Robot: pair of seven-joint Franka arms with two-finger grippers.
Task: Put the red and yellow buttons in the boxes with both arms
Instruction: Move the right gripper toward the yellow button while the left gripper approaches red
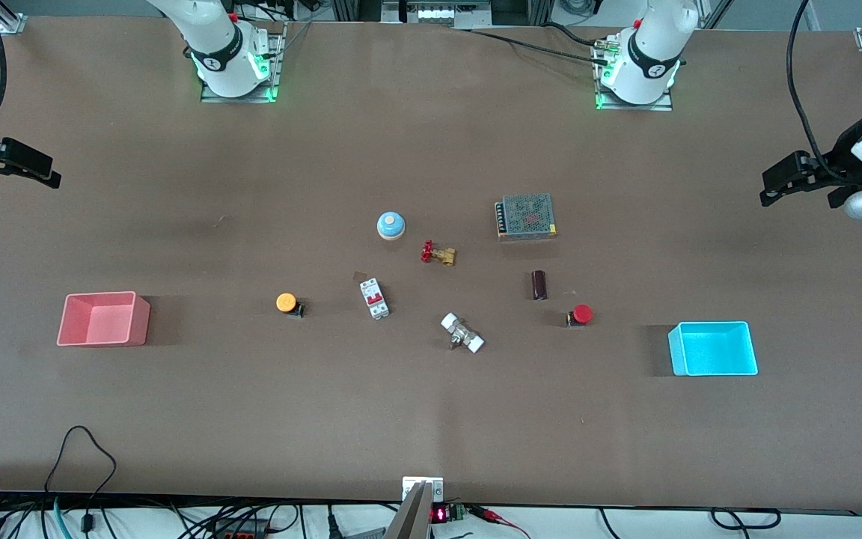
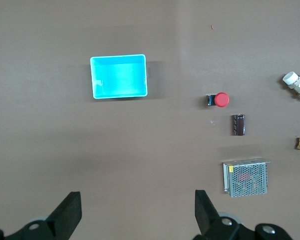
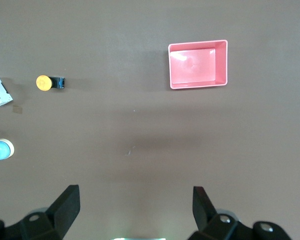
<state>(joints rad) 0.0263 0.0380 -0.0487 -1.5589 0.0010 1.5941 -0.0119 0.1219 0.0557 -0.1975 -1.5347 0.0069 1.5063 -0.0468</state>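
Note:
The red button (image 1: 582,314) stands upright on the table, between a dark cylinder and the cyan box (image 1: 750,348); both show in the left wrist view, button (image 2: 220,100) and box (image 2: 119,76). The yellow button (image 1: 286,302) lies toward the pink box (image 1: 142,318); both show in the right wrist view, button (image 3: 44,82) and box (image 3: 197,65). Both boxes are empty. My left gripper (image 1: 771,187) (image 2: 137,210) is open and empty, up over the left arm's end of the table. My right gripper (image 1: 46,171) (image 3: 136,205) is open and empty, up over the right arm's end.
In the middle of the table lie a blue-domed button (image 1: 391,224), a red-handled brass valve (image 1: 437,253), a white circuit breaker (image 1: 374,298), a white-ended fitting (image 1: 462,333), a dark cylinder (image 1: 539,284) and a mesh-covered power supply (image 1: 526,215).

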